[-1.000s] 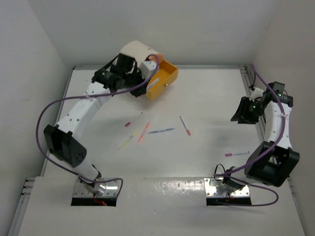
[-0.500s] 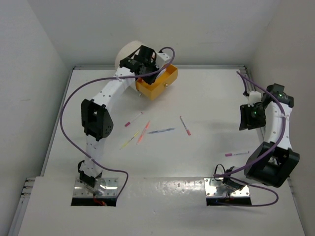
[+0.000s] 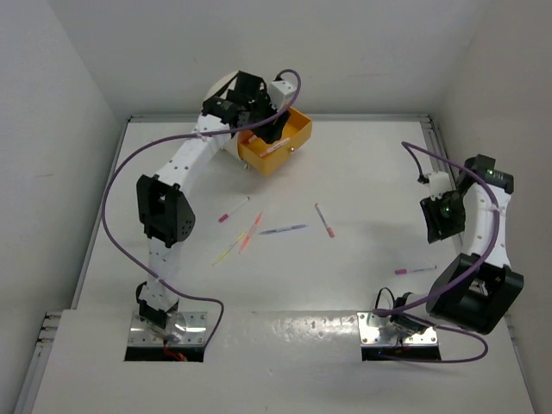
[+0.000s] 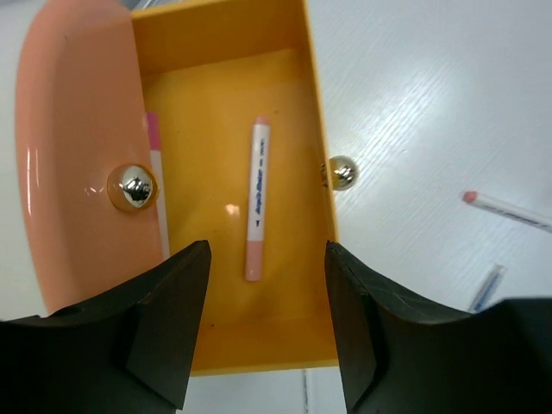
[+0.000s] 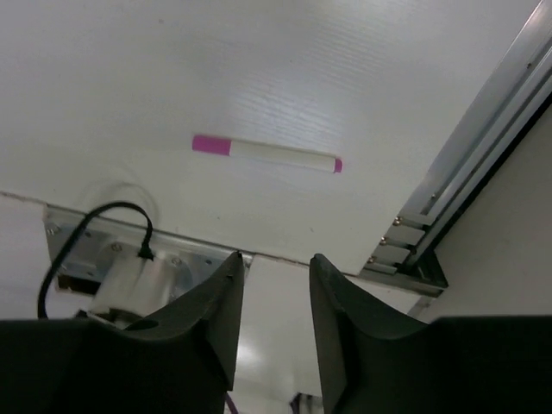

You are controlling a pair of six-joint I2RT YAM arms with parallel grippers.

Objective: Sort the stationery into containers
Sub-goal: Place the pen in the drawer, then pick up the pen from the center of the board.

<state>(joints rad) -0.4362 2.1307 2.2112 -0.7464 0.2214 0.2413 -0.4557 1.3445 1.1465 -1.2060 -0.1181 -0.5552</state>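
Left wrist: left pincer (image 4: 267, 259) gapes empty above yellow-orange drawer (image 4: 216, 95) holding a pink-tipped pen (image 4: 256, 198); right pincer (image 5: 276, 259) seems parted.

Pink pen (image 4: 255, 200) in yellow drawer (image 4: 226, 82) (open).

White arm links (image 3: 185, 164), black joints (image 3: 161, 210), purple cables (image 3: 108, 207) (one per arm), seemingly green lights (image 3: 446, 197).
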